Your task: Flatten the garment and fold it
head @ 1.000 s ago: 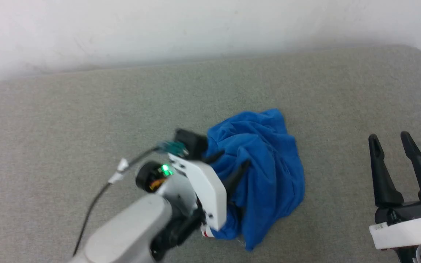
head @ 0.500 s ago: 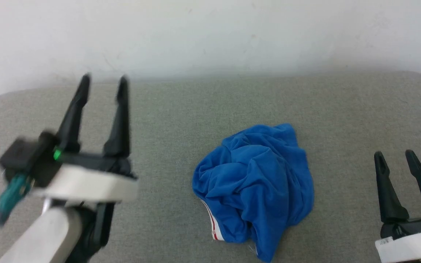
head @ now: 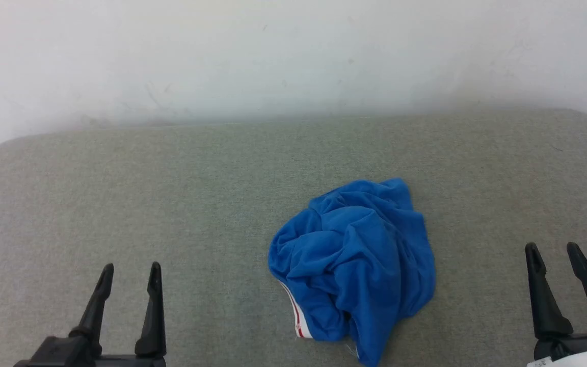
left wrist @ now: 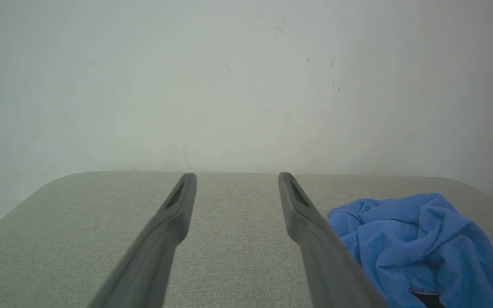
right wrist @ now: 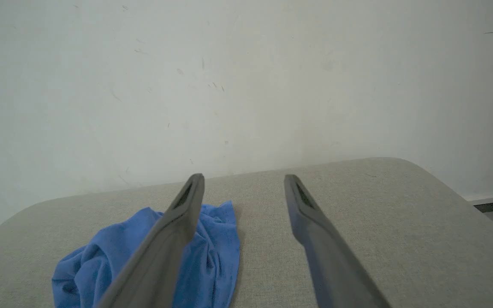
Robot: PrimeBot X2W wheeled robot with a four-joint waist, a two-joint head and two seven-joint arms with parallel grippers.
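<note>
Garment, a crumpled royal-blue jersey T-shirt (head: 354, 265), lies heaped on the grey woven-fabric padded surface (head: 171, 204), right of centre, towards the near edge. Red-striped white trim (head: 296, 316) shows at its near left. Left gripper (head: 132, 266) and right gripper (head: 551, 246) flank it, well apart from it, fingers spread, empty. White label (head: 538, 363) on the right gripper: print unreadable. Scuffed white wall (head: 273, 61) stands beyond.

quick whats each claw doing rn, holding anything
Left claw: open, holding nothing.
Right claw: open, holding nothing.
The shirt lies crumpled between them, untouched.
</note>
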